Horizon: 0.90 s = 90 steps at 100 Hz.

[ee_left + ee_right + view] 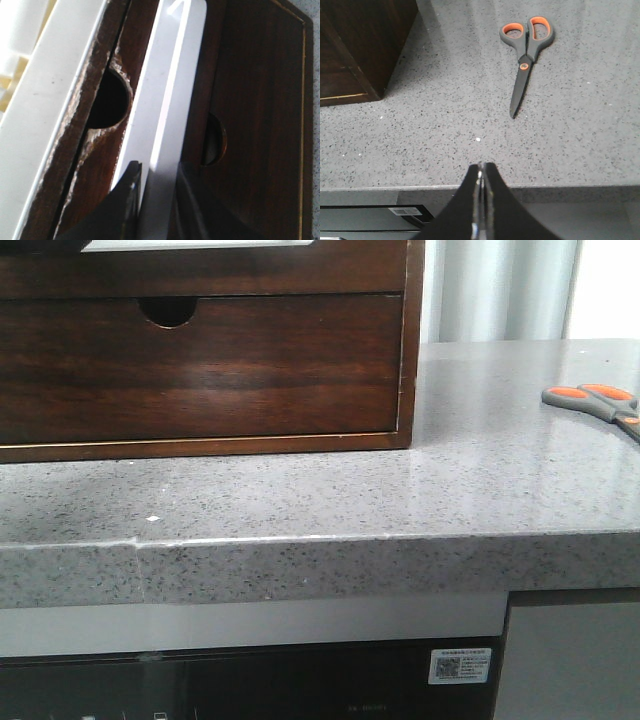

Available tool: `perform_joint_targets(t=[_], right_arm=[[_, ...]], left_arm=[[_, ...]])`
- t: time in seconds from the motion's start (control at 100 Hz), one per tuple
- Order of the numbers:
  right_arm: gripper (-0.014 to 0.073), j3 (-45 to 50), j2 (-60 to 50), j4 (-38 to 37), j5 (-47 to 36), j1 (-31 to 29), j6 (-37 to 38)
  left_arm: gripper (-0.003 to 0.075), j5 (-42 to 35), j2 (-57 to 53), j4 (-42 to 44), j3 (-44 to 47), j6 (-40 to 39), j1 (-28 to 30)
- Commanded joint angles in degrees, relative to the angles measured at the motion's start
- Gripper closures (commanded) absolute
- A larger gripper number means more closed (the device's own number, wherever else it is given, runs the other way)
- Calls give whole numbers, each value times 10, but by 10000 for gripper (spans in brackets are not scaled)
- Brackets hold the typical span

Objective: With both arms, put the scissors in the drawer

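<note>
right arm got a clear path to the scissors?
Probably yes. The scissors lie flat on bare counter ahead of the right gripper, clear of the cabinet; its fingers are shut and must open first.

Daylight from behind whitens the front view's upper right and glazes the countertop (480, 440).
</note>
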Motion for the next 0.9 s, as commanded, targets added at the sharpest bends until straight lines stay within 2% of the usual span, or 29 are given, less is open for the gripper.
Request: perform_joint_targets(t=[0.0, 0.48, 0.89], right_arm=[[710, -13, 7, 0, -42, -3, 0], [710, -13, 7, 0, -42, -3, 0], [710, -13, 7, 0, -42, -3, 0]], left_arm=[[716, -14, -9, -33, -17, -18, -5], [716, -22, -17, -33, -7, -19, -35], [716, -25, -116, -33, 57, -19, -37]])
